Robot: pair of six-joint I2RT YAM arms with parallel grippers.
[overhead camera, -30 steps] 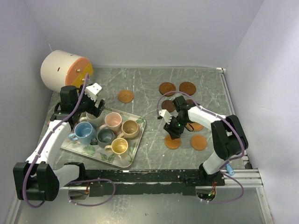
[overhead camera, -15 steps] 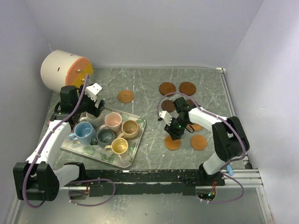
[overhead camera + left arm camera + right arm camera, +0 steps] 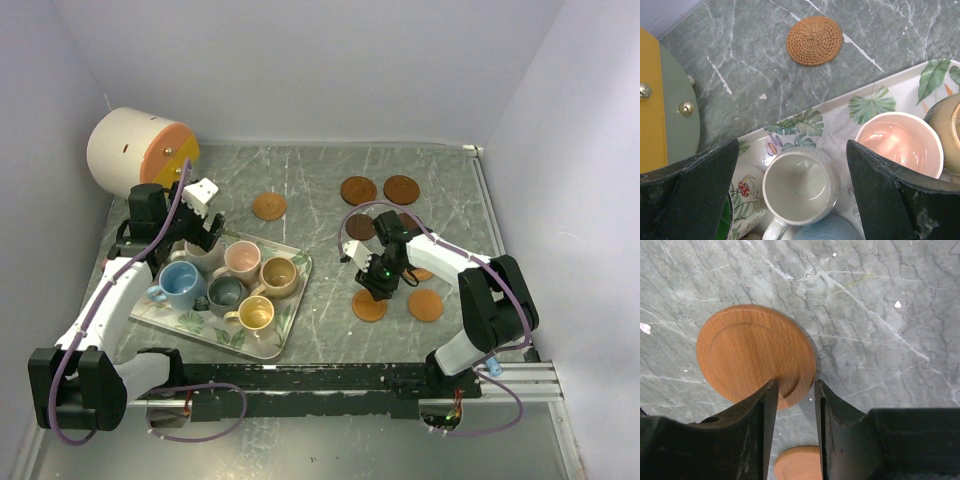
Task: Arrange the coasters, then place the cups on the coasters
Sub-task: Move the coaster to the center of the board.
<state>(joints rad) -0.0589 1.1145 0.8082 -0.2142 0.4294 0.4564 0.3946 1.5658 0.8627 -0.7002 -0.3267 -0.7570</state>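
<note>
One coaster (image 3: 747, 352) has its five-o'clock rim between the narrow-set jaws of the right gripper (image 3: 795, 386), grip unclear. The overhead view hides that, and the left gripper (image 3: 791, 150) gapes empty.

From above its near edge we overlook the whole table (image 3: 320, 170). Our wrist views look down closely on its tray (image 3: 867, 107) and one coaster (image 3: 747, 352).

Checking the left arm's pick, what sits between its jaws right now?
The cream cup, standing on the leaf-print tray, shows between the left gripper's open jaws, with a gap either side. The left wrist view shows it.
</note>
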